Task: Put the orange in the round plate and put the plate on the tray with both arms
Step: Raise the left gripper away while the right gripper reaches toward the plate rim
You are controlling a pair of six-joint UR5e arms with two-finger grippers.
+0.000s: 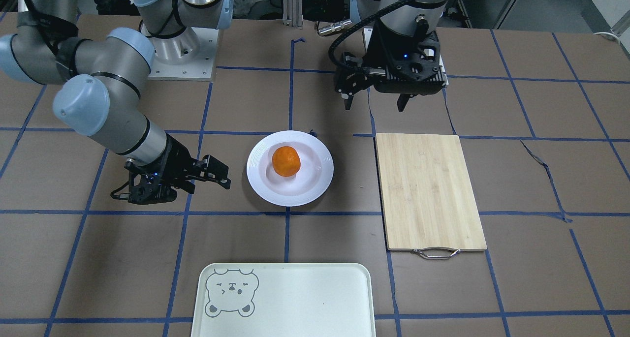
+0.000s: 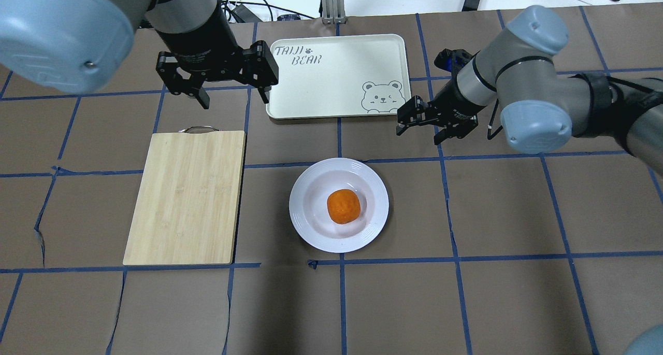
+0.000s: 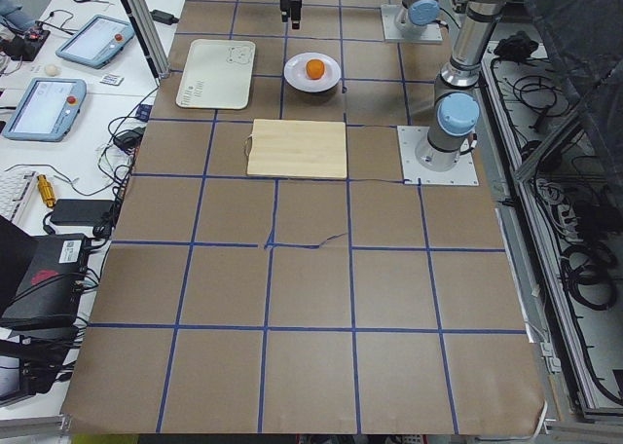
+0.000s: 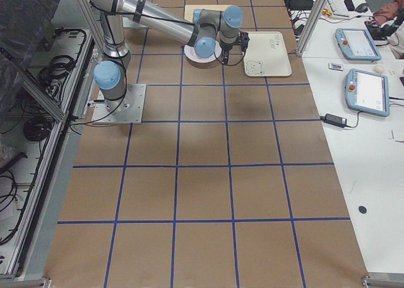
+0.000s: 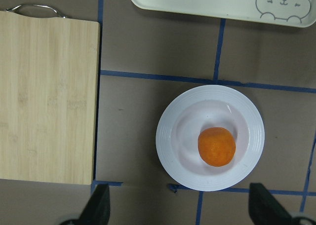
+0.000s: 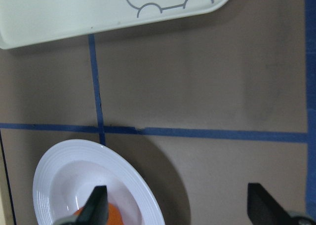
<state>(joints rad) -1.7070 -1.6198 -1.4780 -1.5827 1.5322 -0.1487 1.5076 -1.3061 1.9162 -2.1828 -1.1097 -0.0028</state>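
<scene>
Found orange (image 2: 343, 206) resting in plate (image 2: 310, 226), well apart from tray (image 2: 331, 80). Saw left gripper (image 2: 235, 99) and right gripper (image 1: 225, 174) spread wide, both empty.

The tray (image 2: 336, 85) carries grey lettering, hard to make out, in the corner diagonally opposite its bear-face drawing (image 2: 382, 97)

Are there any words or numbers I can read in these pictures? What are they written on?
Grey lettering, hard to make out: printed on the tray, in the corner diagonally opposite its bear-face drawing; it reads best in the overhead view.
Handheld screens on the side desk: too small to read.
Round plate, orange, cutting board: no writing shows on them.
</scene>
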